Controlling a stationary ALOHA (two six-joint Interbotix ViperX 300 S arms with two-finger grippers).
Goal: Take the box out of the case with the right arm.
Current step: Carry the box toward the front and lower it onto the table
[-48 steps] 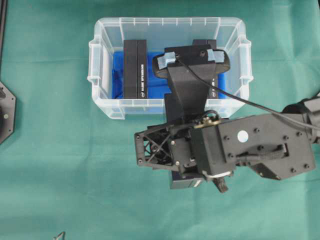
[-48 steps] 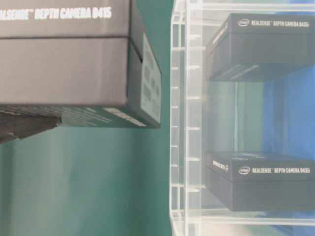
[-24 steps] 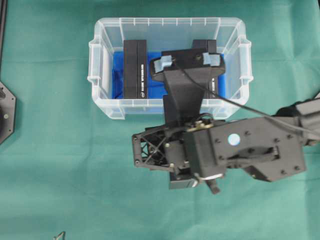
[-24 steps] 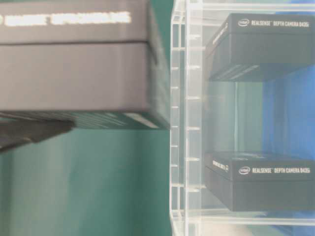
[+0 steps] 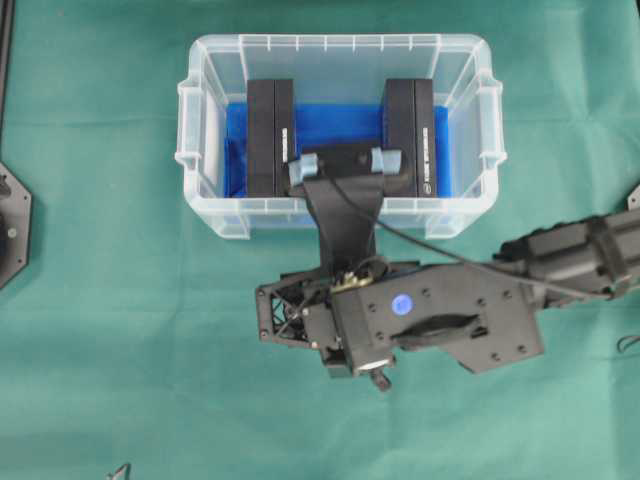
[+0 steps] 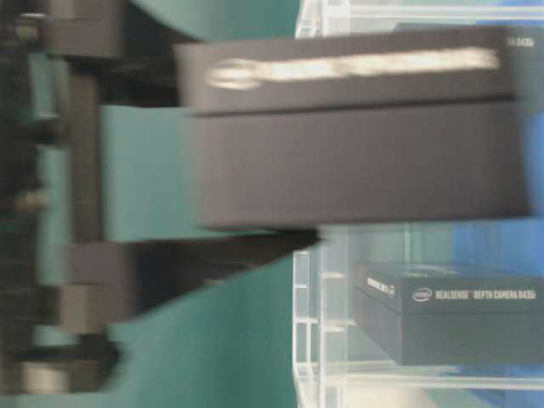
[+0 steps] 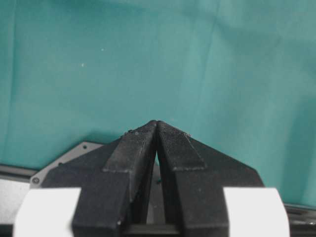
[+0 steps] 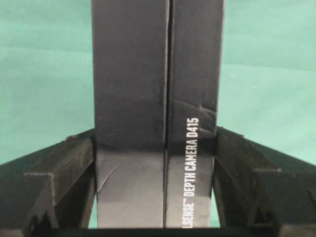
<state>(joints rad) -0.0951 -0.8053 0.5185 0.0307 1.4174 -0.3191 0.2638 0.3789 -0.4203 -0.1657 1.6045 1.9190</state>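
In the right wrist view my right gripper [image 8: 153, 136] is shut on a black box [image 8: 148, 89] printed "DEPTH CAMERA D415", with one finger [image 8: 64, 168] pressed against each side. Green cloth lies behind it. From overhead, the right arm [image 5: 430, 320] hovers in front of the clear case [image 5: 205, 150], outside it, and hides the held box. At table level that box [image 6: 357, 136] is a blur in front of the case wall. The left gripper [image 7: 156, 124] is shut on nothing, over the green cloth.
Two more black boxes stand on edge on the blue cloth inside the case, one left [image 5: 270, 138] and one right [image 5: 410, 135]. A black cable [image 5: 440, 255] runs from the wrist camera mount [image 5: 340, 165]. A black plate [image 5: 10, 225] sits at the left edge.
The right arm has moved down, still holding the box. The right-hand box in the case is now uncovered. At table level the held box slid right.
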